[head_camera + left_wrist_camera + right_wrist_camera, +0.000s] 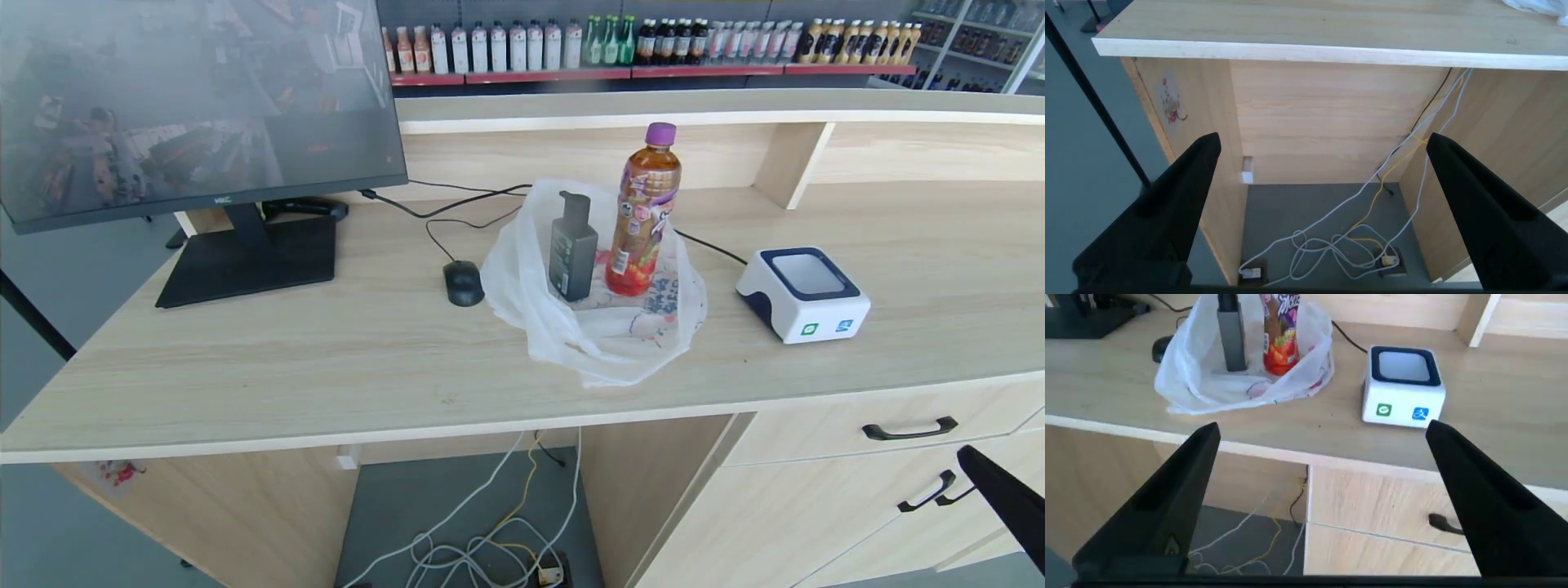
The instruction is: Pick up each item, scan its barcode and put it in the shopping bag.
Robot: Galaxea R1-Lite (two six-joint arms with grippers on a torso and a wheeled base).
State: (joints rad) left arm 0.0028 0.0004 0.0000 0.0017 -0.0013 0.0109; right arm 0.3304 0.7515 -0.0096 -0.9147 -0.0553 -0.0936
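Grey pump bottle (573, 253) & purple-capped tea bottle (645, 216) are standing in white plastic bag (510, 286), frame centre; L claw (1323, 147), R claw (1323, 433) gaping wide, empty.

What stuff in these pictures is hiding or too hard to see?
- Head view: barcodes on the tea bottle and dark pump bottle are too small to find.
- Right wrist view: both bottles' tops are cut off by the picture edge.
- Left wrist view: the shopping bag is mostly cut off at the corner.

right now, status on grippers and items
Left gripper open, right gripper open, both in front of counter. Tea bottle, pump bottle upright in shopping bag. No obstruction.
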